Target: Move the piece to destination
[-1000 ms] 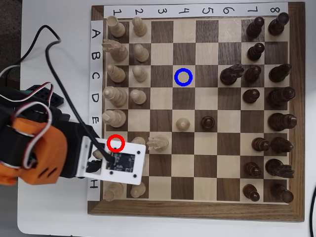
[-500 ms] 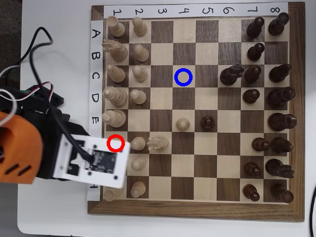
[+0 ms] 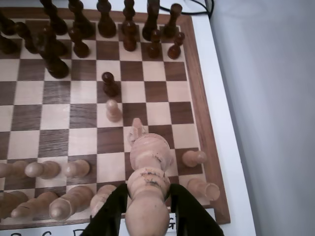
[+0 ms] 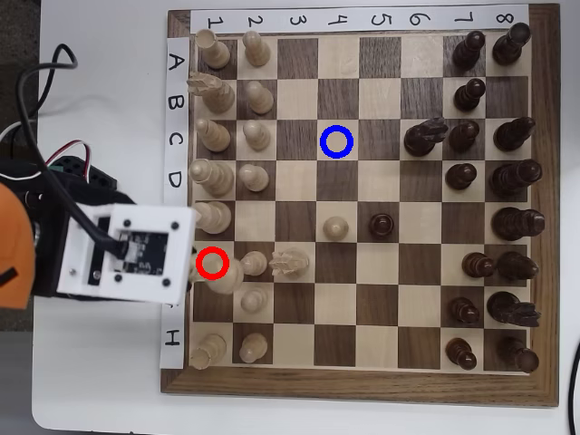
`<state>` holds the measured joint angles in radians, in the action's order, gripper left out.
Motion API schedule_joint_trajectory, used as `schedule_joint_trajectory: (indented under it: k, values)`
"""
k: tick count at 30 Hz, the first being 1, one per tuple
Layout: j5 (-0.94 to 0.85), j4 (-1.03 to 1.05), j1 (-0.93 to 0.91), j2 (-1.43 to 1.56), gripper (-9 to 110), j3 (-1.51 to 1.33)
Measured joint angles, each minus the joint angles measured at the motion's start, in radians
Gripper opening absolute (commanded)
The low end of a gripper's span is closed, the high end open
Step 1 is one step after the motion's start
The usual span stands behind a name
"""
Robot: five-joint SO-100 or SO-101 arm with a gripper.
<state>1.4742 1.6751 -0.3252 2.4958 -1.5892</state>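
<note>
Gripper (image 3: 147,206) clamps pale piece (image 3: 147,196) between 2 black fingers (image 3: 189,211), above chessboard (image 3: 197,108).

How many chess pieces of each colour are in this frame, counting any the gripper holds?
Pale pieces: 16, including the piece held in the gripper
Dark pieces: 16
Total: 32
</note>
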Motion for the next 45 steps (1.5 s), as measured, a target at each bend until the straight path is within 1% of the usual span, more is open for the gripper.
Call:
schedule_joint_trajectory:
  k: [9,19,29,39,45]
  values:
    - [0.035,-0.095,0.164,0.006,0,0.000]
    - [0.035,-0.129,0.241,-0.043,0,0.000]
    - [0.031,-0.242,0.311,-0.123,0,-0.017]
    - [0.112,-0.212,0.471,-0.216,0,-0.018]
    - [0.175,-0.207,0.525,-0.311,0,-0.020]
